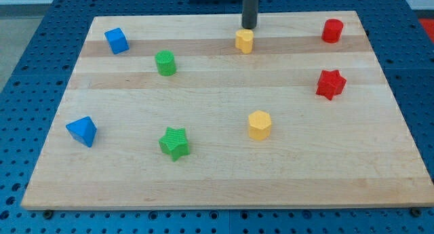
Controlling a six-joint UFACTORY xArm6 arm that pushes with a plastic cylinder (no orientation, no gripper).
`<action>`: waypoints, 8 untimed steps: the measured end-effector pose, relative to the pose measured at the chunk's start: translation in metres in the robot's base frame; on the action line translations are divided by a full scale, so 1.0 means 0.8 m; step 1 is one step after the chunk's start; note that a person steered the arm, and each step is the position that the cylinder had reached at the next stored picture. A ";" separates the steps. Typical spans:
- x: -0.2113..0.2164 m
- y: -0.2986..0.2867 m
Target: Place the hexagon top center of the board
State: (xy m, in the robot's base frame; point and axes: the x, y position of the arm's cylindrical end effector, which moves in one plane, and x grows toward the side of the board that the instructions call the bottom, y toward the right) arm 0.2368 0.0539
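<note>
A yellow hexagon block lies on the wooden board, a little right of centre in the lower half. A second yellow block, whose shape I cannot make out for sure, sits near the board's top centre. My tip is at the top centre, just above that second yellow block and very close to it or touching it. It is far from the yellow hexagon.
A blue cube and a green cylinder are at the upper left. A red cylinder and a red star are at the upper right. A blue triangular block and a green star are at the lower left.
</note>
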 end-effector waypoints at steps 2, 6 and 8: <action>0.098 -0.022; 0.327 -0.069; 0.380 -0.008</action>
State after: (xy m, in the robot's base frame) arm 0.5412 0.0473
